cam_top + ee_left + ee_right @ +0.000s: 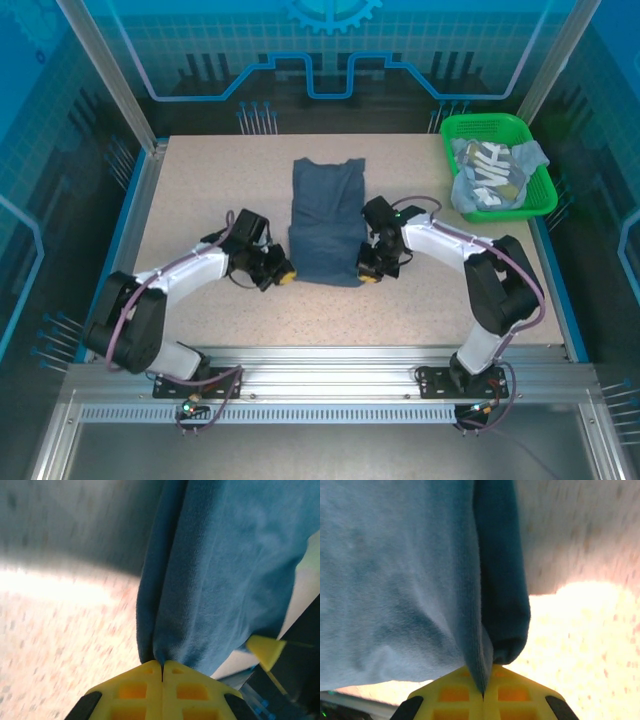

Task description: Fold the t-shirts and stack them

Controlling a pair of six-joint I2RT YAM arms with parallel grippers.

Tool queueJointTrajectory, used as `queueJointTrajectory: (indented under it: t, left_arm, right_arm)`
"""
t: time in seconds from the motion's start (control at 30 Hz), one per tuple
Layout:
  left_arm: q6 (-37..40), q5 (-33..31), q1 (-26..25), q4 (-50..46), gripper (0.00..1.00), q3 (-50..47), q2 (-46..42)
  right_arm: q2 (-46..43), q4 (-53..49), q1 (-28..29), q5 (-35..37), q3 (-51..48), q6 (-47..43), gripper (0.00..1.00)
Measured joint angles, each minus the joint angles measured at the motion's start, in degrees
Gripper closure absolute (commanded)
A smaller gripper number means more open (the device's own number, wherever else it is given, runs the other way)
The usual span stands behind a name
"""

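Two pairs of yellow fingers are pressed together, each pinching a near corner of the slate-blue t-shirt point(326, 215). The left fingers point(150, 680) nip its folded left edge, where the cloth point(225, 570) runs down into the seam between them. The right fingers point(495, 687) clamp the right edge, with a fold of fabric point(395, 580) caught in their seam.

From above, the left fingers point(284, 274) and right fingers point(369, 274) sit at either end of the shirt's near hem, a little above the surface point(200, 190). The shirt lies as a narrow folded rectangle in the middle, its long side running away from the arms.

Bare surface lies open on both sides, widest to the left and also beyond the far hem. At the far right corner stands a green basket point(480, 122) holding the lettered t-shirt point(490, 175), well apart from the right fingers.

The left arm point(190, 272) and right arm point(445, 242) are both bent low, elbows outward and forearms angled inward.
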Motion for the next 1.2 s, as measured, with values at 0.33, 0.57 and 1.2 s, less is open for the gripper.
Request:
queueJointTrajectory:
  t: [0.33, 0.57, 1.2]
  left_arm:
    - [-0.1, 0.4, -9.3, -15.0, 1.0, -4.0, -20.8]
    - [-5.2, -3.3, -9.4, -16.5, 1.0, 2.3, -26.5]
    - [-13.8, -9.6, 2.1, -7.9, 1.0, 16.9, -13.1]
  right_arm:
    - [-17.1, -11.1, 9.2, -3.5, -6.6, 1.2, 1.0]
    - [-20.4, -17.1, 7.2, -4.0, 4.6, 2.9, 1.0]
    - [1.5, -20.4, -5.6, -5.7, 34.0, 4.7, 1.0]
